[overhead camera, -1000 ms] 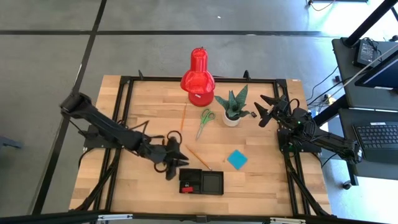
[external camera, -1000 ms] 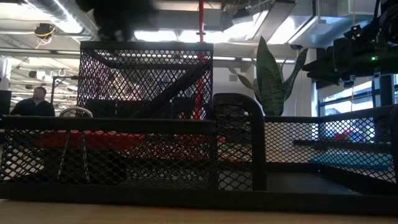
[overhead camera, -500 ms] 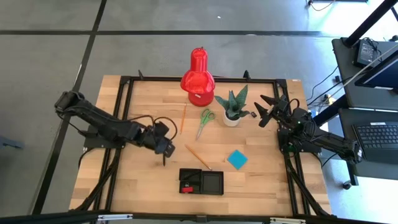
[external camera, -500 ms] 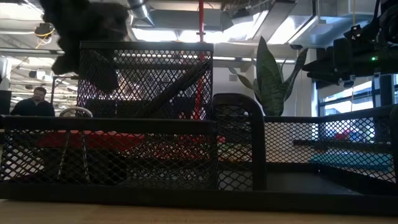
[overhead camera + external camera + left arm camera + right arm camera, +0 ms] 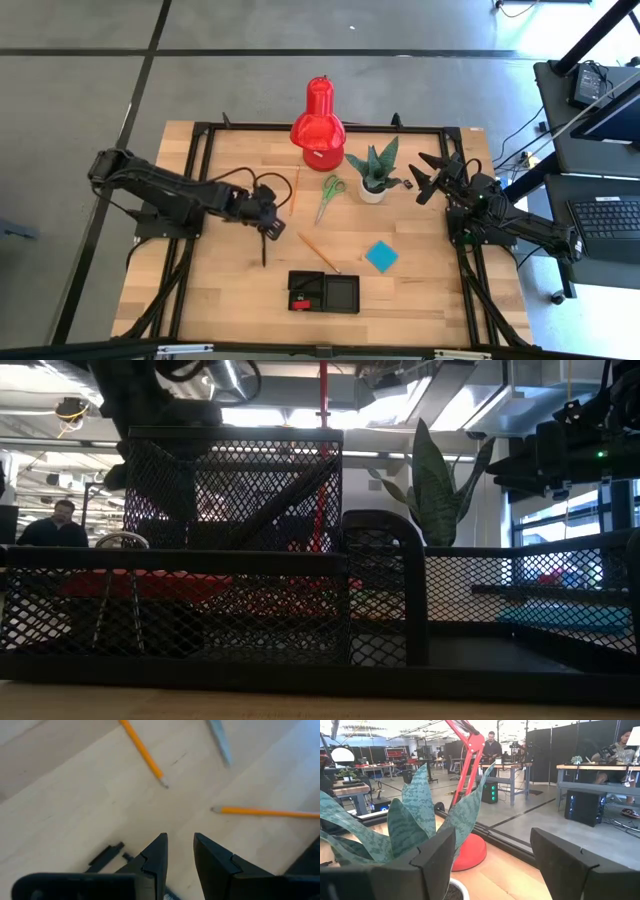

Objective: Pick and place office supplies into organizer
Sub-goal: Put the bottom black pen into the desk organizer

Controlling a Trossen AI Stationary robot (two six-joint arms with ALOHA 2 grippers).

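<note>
View from the table's front edge to its back.

**Organizer** (image 5: 342,294): a low black mesh tray near the front edge. A small red piece (image 5: 296,298) lies in its left compartment; the right compartment shows only the black floor. In the low view its mesh spans the whole width of the picture.

**Pencil** (image 5: 318,252): lies slantwise on the table (image 5: 230,295) just behind the organizer, apart from it.

**Note pad** (image 5: 380,256): a blue square lying flat, to the right of that pencil and behind the organizer's right end.

**Thin dark stick** (image 5: 264,250): probably a pen, too fine in the high view to be sure. It lies just in front of the left gripper.

**Left gripper** (image 5: 179,837): over the bare wood left of centre. Its fingers are narrowly parted, with wood showing through the gap and nothing held. The left wrist view shows the tips of two pencils beyond the fingers.

**Second pencil** (image 5: 296,188) and **scissors** (image 5: 329,197): side by side at mid-table, not touching. The scissors' green handles point to the back.

**Plant** (image 5: 375,170): stands upright in a white pot, just right of the scissors.

**Right gripper** (image 5: 422,178): waits beside the plant near the table's right edge, its claw spread wide and empty. Its wrist view shows the leaves just ahead.

**Lamp** (image 5: 319,125): red, at the back edge, behind the scissors.
</note>
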